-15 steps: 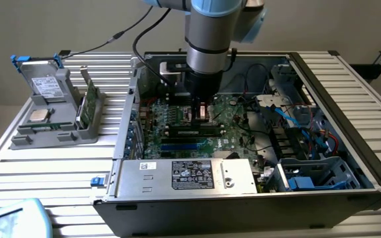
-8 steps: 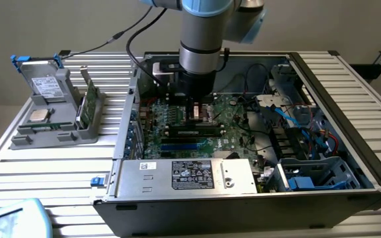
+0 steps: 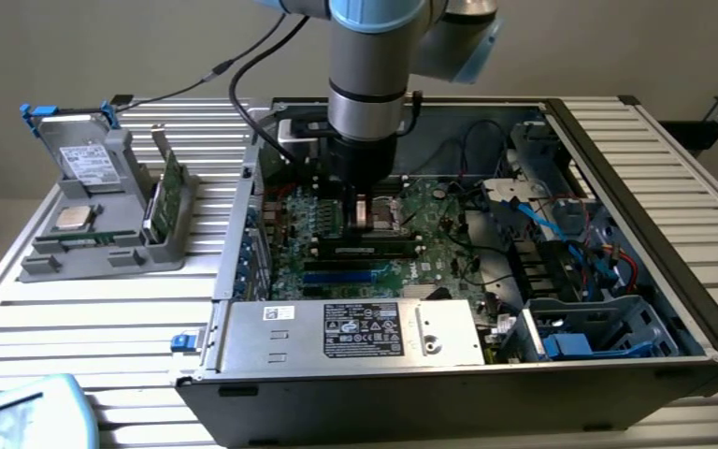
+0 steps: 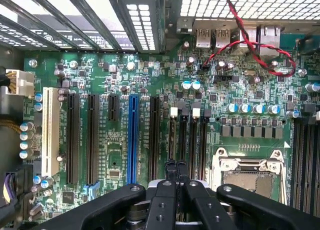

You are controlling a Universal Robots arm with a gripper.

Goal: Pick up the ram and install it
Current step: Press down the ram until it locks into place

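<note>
metal table [image 3: 109, 309]; dark ram [image 3: 366, 249] lies in slot.

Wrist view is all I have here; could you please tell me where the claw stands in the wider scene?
Observer: The claw is down inside the open computer case, over the middle of the motherboard.
Operator: Thank you. Is anything lying outside the case?
Observer: Yes, a grey holder on the exterior view's left carries a silver processor chip and an upright green card.
Operator: And where is the ram, please?
Observer: What looks like the ram lies along a slot right by the claw; whether they touch, I cannot tell.
</note>
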